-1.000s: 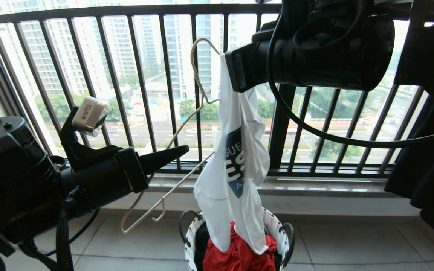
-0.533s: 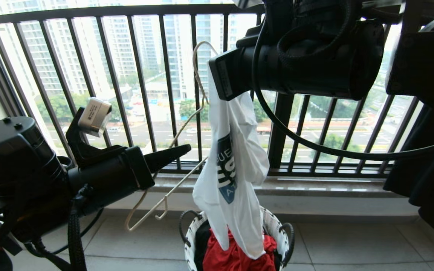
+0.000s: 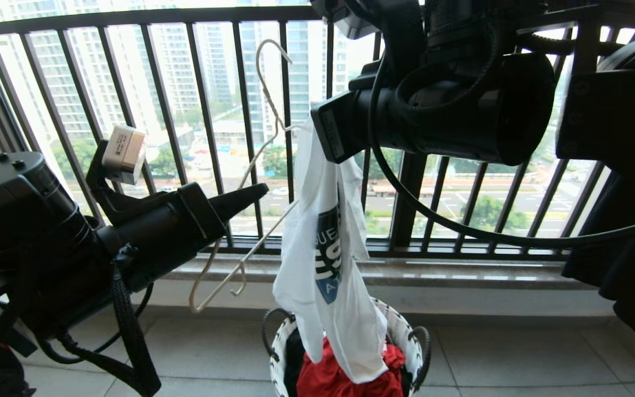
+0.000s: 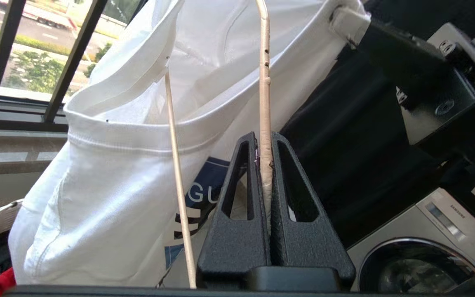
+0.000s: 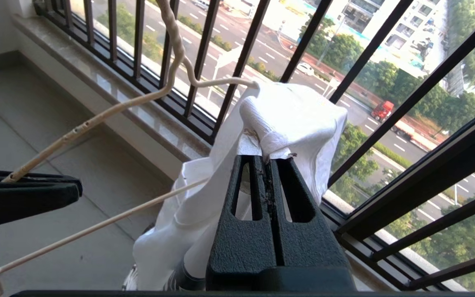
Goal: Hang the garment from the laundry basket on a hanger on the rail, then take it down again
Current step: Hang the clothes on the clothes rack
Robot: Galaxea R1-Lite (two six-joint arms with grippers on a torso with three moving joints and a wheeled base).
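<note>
The T-shirt (image 3: 326, 259) is hanging over the basket (image 3: 403, 336), its blue emblem showing "GU" in the left wrist view. A washer (image 4: 431, 235) is reading "SAMSUNG". The right pincer (image 5: 271, 161) is pinching the shirt's bunched top edge; the left pincer (image 4: 264, 142) is clamping the hanger (image 3: 251, 220) wire. Open air is lying between hanger and railing (image 3: 207, 110).

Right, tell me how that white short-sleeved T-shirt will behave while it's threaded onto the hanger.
The white T-shirt, pinched by the right gripper, hangs in limp folds, so it's probably floppy and light. Its open hem sags, so it will likely shift rather than hold shape against the cream wire hanger.
</note>
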